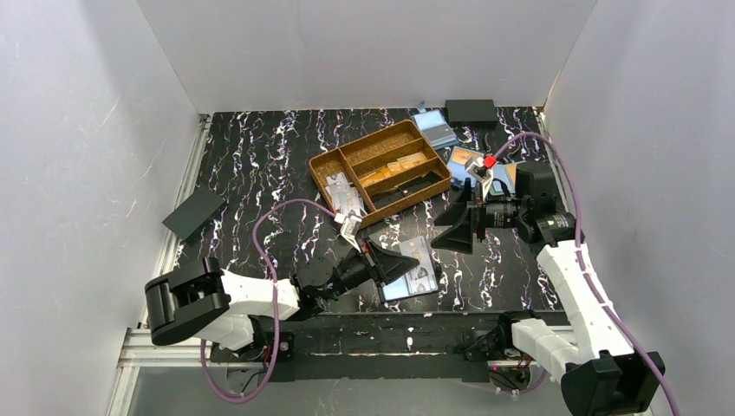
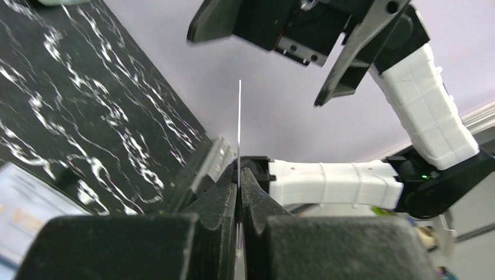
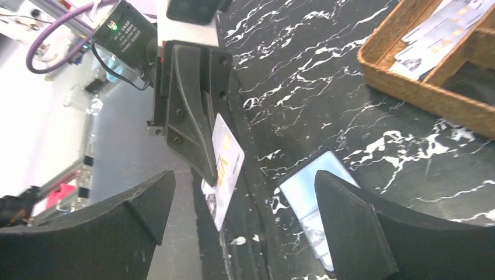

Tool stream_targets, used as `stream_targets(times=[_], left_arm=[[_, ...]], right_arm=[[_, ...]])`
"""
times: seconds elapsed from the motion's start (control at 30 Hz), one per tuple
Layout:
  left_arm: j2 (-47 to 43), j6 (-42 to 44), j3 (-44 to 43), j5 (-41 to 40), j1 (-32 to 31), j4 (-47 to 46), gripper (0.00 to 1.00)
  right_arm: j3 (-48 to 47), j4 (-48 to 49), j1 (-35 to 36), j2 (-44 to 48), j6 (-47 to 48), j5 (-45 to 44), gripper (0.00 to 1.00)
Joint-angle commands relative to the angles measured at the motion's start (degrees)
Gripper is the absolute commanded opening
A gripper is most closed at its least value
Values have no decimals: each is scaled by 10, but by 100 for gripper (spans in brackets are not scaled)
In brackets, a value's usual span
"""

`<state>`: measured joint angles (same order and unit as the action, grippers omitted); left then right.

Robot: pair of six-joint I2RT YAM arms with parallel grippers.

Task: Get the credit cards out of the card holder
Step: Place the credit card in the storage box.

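Note:
My left gripper point(image 1: 407, 260) is shut on a whitish credit card. The card shows edge-on as a thin white line point(image 2: 240, 125) between the pads in the left wrist view. In the right wrist view its printed face point(image 3: 225, 166) hangs below the left fingers point(image 3: 190, 116). The black card holder point(image 1: 414, 276) lies open on the table just right of that gripper, its light blue lining up, with another card in it point(image 3: 312, 213). It also shows in the left wrist view point(image 2: 23, 204). My right gripper point(image 1: 452, 227) is open and empty, hovering beside and above the holder, facing the left gripper.
A brown divided tray point(image 1: 322, 165) holds whitish cards point(image 1: 345, 195) and orange-tan cards point(image 1: 394, 169). Blue holders point(image 1: 436, 128) and a black box point(image 1: 471, 111) lie at the back right. A dark holder point(image 1: 192, 213) lies at the left edge.

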<state>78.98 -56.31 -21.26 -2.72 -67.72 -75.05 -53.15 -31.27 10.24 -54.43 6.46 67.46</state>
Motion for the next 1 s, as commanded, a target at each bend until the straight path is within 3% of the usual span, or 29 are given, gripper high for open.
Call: stream_targets(times=[0.0,0.23,0.37,0.5,0.67,0.7,0.8,0.97], left_arm=[[-11,140,2,-42,0,-34,0],[-1,163,-32,-54,0,-38,0],[10,162,-51,-46,0,-40,0],[16,153,-59,-44,0,-42,0],[10,150,-54,-54,0,-43,0],[8,149,-51,-58,0,-43,0],[-11,143,-33,-66,0,-30,17],[-126,177,37,-53,1,67,92]], right_arm=[[54,122,-1,11,-168,50,98],[129,213,7,41,-238,75,94],[158,258,17,45,-267,84,79],[162,283,19,38,-279,100,54],[161,303,24,33,-270,126,1],[160,303,24,32,-262,133,1],[160,307,24,35,-249,141,1],[165,350,23,38,-234,150,1]])
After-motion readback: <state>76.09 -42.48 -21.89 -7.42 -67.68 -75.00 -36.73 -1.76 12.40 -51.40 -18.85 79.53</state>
